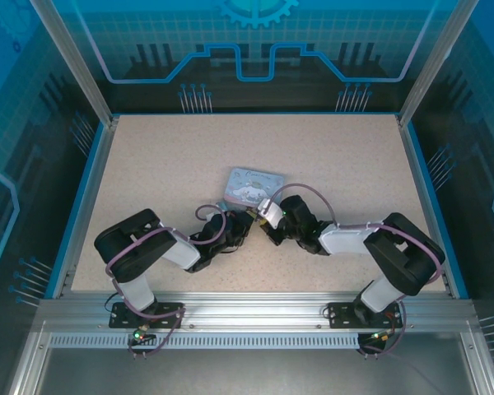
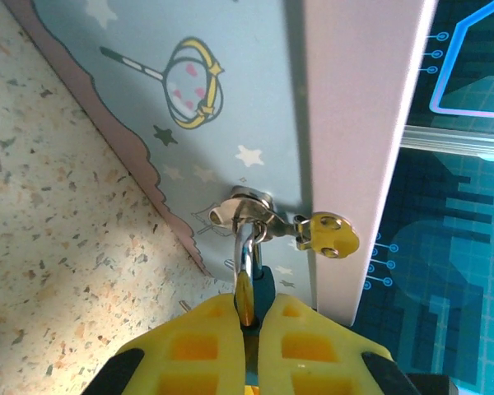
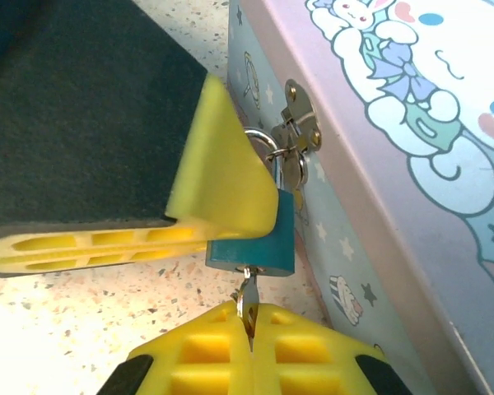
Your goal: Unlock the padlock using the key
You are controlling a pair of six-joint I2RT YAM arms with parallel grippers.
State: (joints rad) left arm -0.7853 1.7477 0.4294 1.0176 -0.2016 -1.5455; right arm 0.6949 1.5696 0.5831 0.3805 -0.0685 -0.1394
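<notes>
Right pincer (image 3: 249, 327) pinched tight on small silver metal key (image 3: 247, 296), key tip in the base of the small teal padlock (image 3: 255, 247). Left pincer (image 2: 249, 317) clamped on padlock body. Silver shackle (image 2: 244, 243) hangs through hasp (image 2: 249, 206) of light-blue cartoon tin (image 3: 412, 164), lid down. 2 arms folded low, wrists meeting at tin's near side, mid-table (image 1: 329, 156).

Both match: the left arm (image 1: 148, 247) and right arm (image 1: 379, 247) have chunky black joints, white link shells and a lilac cable (image 1: 314, 192) running along each. Black base plates (image 1: 146, 313) sit under them. The left pincer (image 2: 251, 306) and right pincer (image 3: 249, 317) have bright yellow fingers with moulded rectangular pockets.
</notes>
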